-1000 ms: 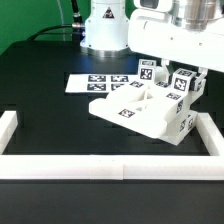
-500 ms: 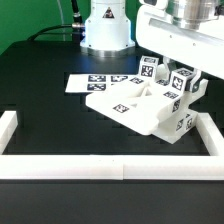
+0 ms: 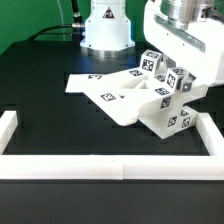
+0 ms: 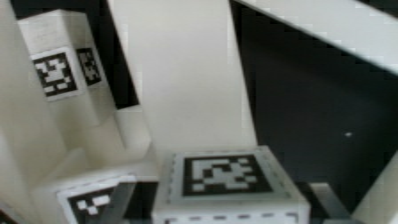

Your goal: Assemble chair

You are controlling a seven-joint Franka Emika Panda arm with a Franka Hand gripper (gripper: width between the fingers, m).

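White chair (image 3: 135, 97) sits tilted, flat panel slanting toward exterior view's left, legs w/ tags by rail (image 3: 100, 168); my gripper (image 3: 178, 82) reaches down, clamped on chair

Probably a robotics lab: a black table (image 3: 50, 110) fenced by a low white border rail (image 3: 100, 166), a fixed marker board (image 3: 85, 82), and tag-covered white chair parts (image 3: 140, 100) under a robot arm (image 3: 185, 40).
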